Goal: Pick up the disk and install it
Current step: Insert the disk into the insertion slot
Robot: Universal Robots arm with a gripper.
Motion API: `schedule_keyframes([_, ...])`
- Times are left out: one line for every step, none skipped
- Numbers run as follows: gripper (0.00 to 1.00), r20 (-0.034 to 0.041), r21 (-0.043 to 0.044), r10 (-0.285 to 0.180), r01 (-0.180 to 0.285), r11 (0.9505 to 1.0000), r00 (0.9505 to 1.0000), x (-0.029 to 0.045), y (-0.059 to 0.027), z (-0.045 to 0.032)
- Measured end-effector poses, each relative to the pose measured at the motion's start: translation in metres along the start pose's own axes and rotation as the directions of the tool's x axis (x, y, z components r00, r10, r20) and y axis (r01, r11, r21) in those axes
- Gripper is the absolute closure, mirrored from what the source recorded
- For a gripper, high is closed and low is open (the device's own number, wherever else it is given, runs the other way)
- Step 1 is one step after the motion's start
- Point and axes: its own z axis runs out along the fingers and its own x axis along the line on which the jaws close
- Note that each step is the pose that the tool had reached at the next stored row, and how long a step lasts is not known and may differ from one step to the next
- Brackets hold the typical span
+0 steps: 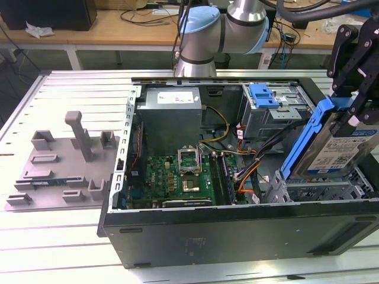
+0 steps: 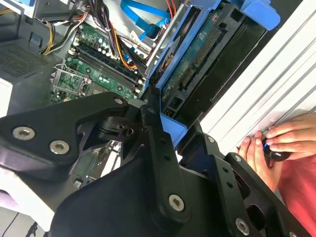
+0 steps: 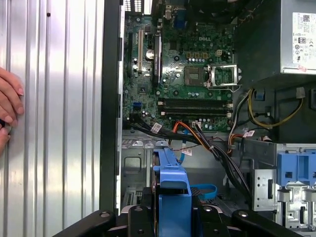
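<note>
As it leans, the disk [image 1: 335, 152] looks silver, blue-framed.

Grey-and-blue robot arm [image 1: 222, 29] reaches in from the far side, over toward the exterior view's right. Its black two-finger gripper [image 1: 349, 109] hangs there, pinched onto the tilted blue-railed silver disk [image 1: 334, 151].

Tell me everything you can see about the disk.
The disk is a flat silver drive with a white-and-blue label, framed by a blue plastic carrier rail. The end effector is shut on its upper end, holding it tilted over the drive bay at the exterior view's right of the open computer case.
</note>
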Motion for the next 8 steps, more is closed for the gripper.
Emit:
schedule_keyframes([0.63, 0.0000, 0.0000, 0.000, 0.000, 1.0000, 1.0000, 0.0002, 0.0000, 0.0005])
schedule_keyframes([0.63, -0.0001, 0.0000, 0.000, 0.000, 1.0000, 1.0000, 0.0003, -0.0001, 0.0008])
schedule_keyframes([0.63, -0.0001, 0.0000, 0.000, 0.000, 1.0000, 1.0000, 0.0007, -0.0003, 0.0014])
schedule_keyframes([0.63, 0.0000, 0.0000, 0.000, 0.000, 1.0000, 1.0000, 0.0009, -0.0004, 0.0019])
schedule_keyframes([0.63, 0.0001, 0.0000, 0.000, 0.000, 1.0000, 1.0000, 0.0011, -0.0006, 0.0023])
schedule_keyframes([0.63, 0.0001, 0.0000, 0.000, 0.000, 1.0000, 1.0000, 0.0012, -0.0007, 0.0029])
schedule_keyframes([0.63, 0.0000, 0.0000, 0.000, 0.000, 1.0000, 1.0000, 0.0013, -0.0007, 0.0033])
schedule_keyframes([0.63, 0.0000, 0.0000, 0.000, 0.000, 1.0000, 1.0000, 0.0013, -0.0008, 0.0040])
